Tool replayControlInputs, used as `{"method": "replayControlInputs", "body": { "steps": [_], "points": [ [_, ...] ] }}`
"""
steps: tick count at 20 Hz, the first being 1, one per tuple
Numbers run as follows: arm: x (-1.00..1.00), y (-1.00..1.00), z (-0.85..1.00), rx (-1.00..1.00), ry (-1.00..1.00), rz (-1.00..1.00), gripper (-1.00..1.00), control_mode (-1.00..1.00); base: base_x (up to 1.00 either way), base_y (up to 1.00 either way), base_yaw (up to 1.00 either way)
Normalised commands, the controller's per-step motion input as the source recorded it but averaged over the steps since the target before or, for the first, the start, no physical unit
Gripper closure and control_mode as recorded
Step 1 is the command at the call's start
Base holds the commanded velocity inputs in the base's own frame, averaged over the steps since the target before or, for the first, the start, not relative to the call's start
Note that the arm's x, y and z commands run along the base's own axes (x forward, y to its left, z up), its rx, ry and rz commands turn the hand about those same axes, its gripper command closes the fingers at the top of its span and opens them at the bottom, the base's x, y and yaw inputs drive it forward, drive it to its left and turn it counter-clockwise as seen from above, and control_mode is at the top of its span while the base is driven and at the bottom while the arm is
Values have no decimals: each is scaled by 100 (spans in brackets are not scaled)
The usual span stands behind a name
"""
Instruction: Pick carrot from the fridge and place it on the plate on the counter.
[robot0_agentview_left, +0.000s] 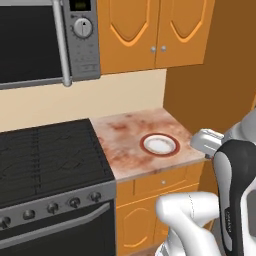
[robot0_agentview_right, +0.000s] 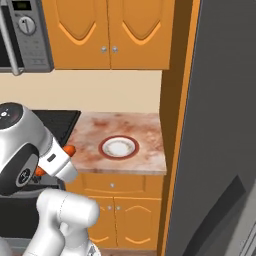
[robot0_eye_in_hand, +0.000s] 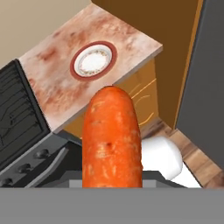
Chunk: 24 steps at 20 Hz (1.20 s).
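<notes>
Centrally on mottled counter (robot0_agentview_left: 122, 140) btwn stove (robot0_agentview_left: 45, 155) & fridge (robot0_agentview_right: 220, 125): plate (robot0_agentview_left: 160, 144)

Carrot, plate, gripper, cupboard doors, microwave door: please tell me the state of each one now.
carrot: held in the gripper, off the counter.
plate: empty, flat on the counter.
gripper: shut on the carrot.
upper cupboard doors: closed.
microwave door: closed.
</notes>
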Motion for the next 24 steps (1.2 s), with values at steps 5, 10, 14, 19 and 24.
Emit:
{"method": "replayControlInputs", "body": {
  "steps": [5, 10, 14, 19, 24],
  "points": [
    [0, 0, 0, 0, 0, 0, 100, 100, 46, -23, -3],
    [0, 0, 0, 0, 0, 0, 100, 100, 41, -31, -3],
    [0, 0, 0, 0, 0, 0, 100, 100, 41, -30, -2],
    [0, 0, 0, 0, 0, 0, 100, 100, 32, -20, -1],
    [4, -3, 0, 0, 0, 0, 100, -100, 7, -7, -1]
  ]
}}
